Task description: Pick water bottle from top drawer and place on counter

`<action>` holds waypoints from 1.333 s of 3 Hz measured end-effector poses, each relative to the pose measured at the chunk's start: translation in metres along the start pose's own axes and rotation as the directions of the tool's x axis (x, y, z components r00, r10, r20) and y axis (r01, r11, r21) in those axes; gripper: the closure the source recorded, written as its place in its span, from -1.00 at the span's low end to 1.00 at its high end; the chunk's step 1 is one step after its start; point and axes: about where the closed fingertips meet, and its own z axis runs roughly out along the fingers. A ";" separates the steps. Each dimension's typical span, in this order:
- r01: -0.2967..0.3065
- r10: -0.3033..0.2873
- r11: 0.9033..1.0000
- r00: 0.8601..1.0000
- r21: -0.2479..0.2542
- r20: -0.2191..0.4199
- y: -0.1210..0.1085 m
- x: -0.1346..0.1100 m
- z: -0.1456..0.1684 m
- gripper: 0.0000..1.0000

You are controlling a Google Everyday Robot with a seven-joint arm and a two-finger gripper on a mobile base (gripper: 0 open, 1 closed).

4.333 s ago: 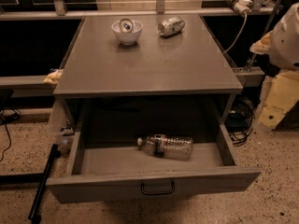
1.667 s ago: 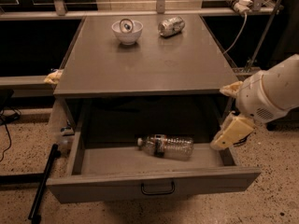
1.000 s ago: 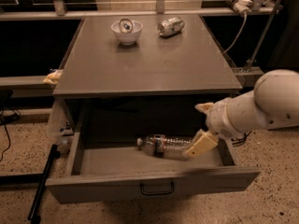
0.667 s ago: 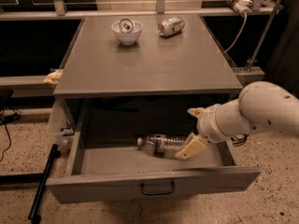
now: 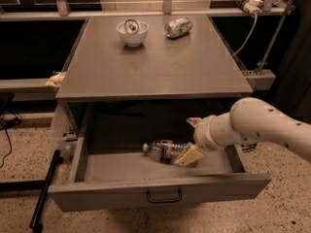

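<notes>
Pickup is not yet made: gripper [image 5: 190, 140] hangs spread open inside top drawer [image 5: 121, 194], water bottle [image 5: 163, 150] just beside it; transfer to surface [image 5: 155, 67] above remains.

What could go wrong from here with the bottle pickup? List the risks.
1. The water bottle lies on its side in the top drawer. The gripper, jaws open at the end away from the cap, may nudge it so that it rolls off.
2. A grip that near the end could let the bottle tilt or slip when lifted.
3. The gripper sits low, near the front edge of the counter, so a straight lift might strike it.
</notes>
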 end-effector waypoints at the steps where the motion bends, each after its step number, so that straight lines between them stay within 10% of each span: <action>1: 0.027 -0.028 1.000 0.999 -0.008 -0.018 0.005 0.005 0.022 -0.62; 3: 0.048 -0.050 0.998 0.998 -0.038 -0.048 0.009 0.019 0.059 -0.50; 4: 0.028 -0.032 0.998 0.997 -0.064 -0.064 0.005 0.021 0.064 -0.12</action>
